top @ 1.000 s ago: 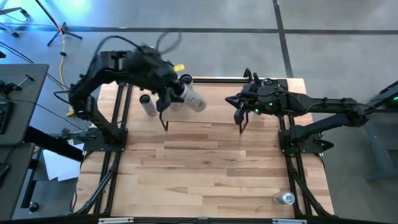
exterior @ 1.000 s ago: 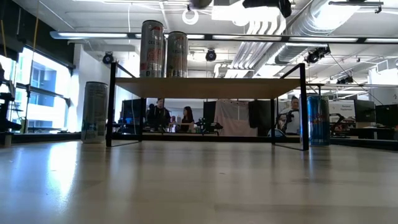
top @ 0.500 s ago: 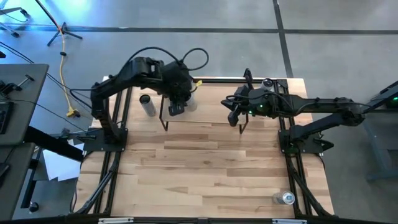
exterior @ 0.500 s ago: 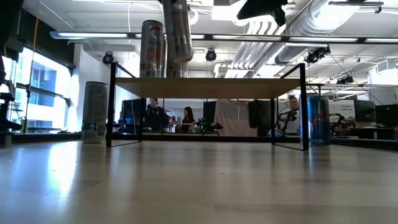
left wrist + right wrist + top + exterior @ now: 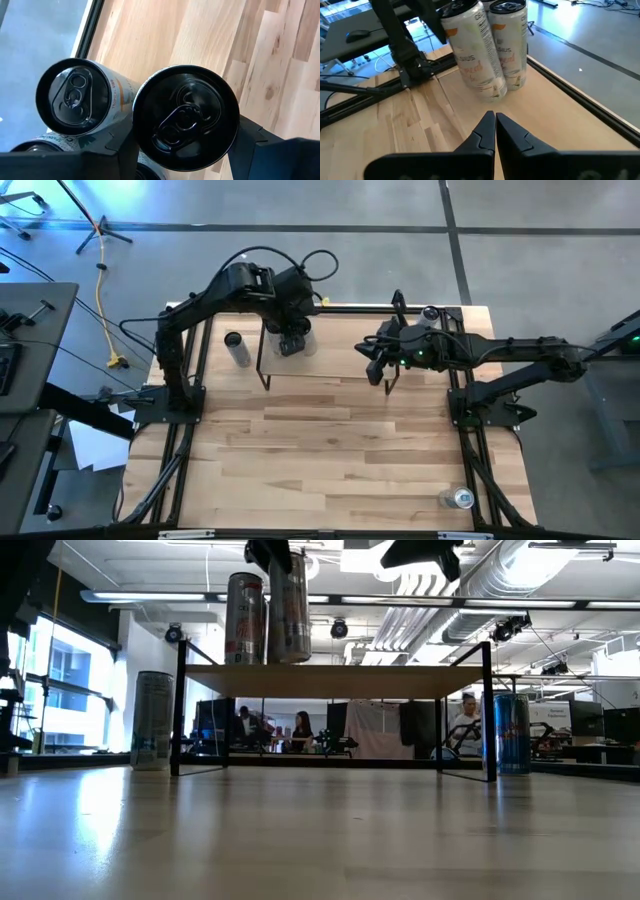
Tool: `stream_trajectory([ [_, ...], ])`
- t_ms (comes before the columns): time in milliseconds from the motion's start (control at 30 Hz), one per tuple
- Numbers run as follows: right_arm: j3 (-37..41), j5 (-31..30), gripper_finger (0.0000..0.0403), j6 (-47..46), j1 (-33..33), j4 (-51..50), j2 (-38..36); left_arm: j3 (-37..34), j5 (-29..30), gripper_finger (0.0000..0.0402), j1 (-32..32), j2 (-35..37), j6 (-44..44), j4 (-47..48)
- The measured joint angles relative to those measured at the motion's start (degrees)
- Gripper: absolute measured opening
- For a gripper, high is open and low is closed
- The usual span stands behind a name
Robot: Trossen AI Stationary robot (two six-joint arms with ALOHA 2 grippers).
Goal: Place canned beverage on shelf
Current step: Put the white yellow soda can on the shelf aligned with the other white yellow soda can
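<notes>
Overhead, left fingers (image 5: 125, 150) clamped on tilted can (image 5: 185, 117) just above shelf (image 5: 330, 680); right fingers (image 5: 495, 125) together.

The right tool (image 5: 495, 125) has its fingers pressed together over the wooden shelf (image 5: 560, 115). Beyond it, the left tool (image 5: 422, 12) holds a tilted can (image 5: 472, 47) against an upright can (image 5: 510, 45).

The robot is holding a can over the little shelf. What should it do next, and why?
Probably straighten the can and ease it down. The left gripper holds it tilted just above the shelf, close beside a standing can, and its base seems not yet flat on the wood. Letting go now might tip it. The right gripper waits shut nearby.
</notes>
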State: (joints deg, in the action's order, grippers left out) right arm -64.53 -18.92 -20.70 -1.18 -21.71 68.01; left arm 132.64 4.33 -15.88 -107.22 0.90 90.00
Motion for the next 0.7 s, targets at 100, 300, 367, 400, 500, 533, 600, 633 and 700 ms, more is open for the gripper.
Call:
stream_trajectory([
  [100, 0.0, -0.3, 0.0, 0.0, 0.5, 0.0, 0.0, 0.0, -0.3, 0.019, -0.3, 0.2, -0.2, 0.0],
  [300, 0.0, -0.8, 0.0, 0.0, 0.6, 0.0, 0.0, 0.0, -0.7, 0.0198, -0.3, 0.3, 0.7, 0.0],
  [367, 0.0, -0.8, 0.0, 0.0, 0.6, 0.0, 0.0, -0.2, -0.7, 0.0199, 0.0, 0.3, 0.8, 0.0],
  [400, 0.0, -0.8, 0.0, 0.0, 0.6, 0.0, 0.0, -0.4, -0.7, 0.02, 0.1, 0.3, 0.8, -0.1],
  [500, 0.0, -0.8, 0.0, 0.0, 0.6, 0.0, 0.0, -0.7, -0.8, 0.0206, 0.2, 0.2, 0.8, 0.1],
  [533, 0.0, -0.8, 0.0, 0.0, 0.6, 0.0, 0.0, -0.7, -0.8, 0.0209, 0.2, 0.3, 0.8, 0.0],
  [600, 0.0, -0.8, 0.0, 0.0, 0.6, 0.0, 0.0, -0.7, -0.7, 0.0216, 0.2, 0.3, -0.5, 0.0],
  [633, 0.0, -0.8, 0.0, 0.0, 0.6, 0.0, 0.0, -0.7, -0.7, 0.0219, 0.2, 0.3, -0.9, 0.0],
  [700, 0.0, -0.8, 0.0, 0.0, 0.6, 0.0, 0.0, -0.7, -0.6, 0.0225, 0.2, 0.3, -1.0, 0.0],
])
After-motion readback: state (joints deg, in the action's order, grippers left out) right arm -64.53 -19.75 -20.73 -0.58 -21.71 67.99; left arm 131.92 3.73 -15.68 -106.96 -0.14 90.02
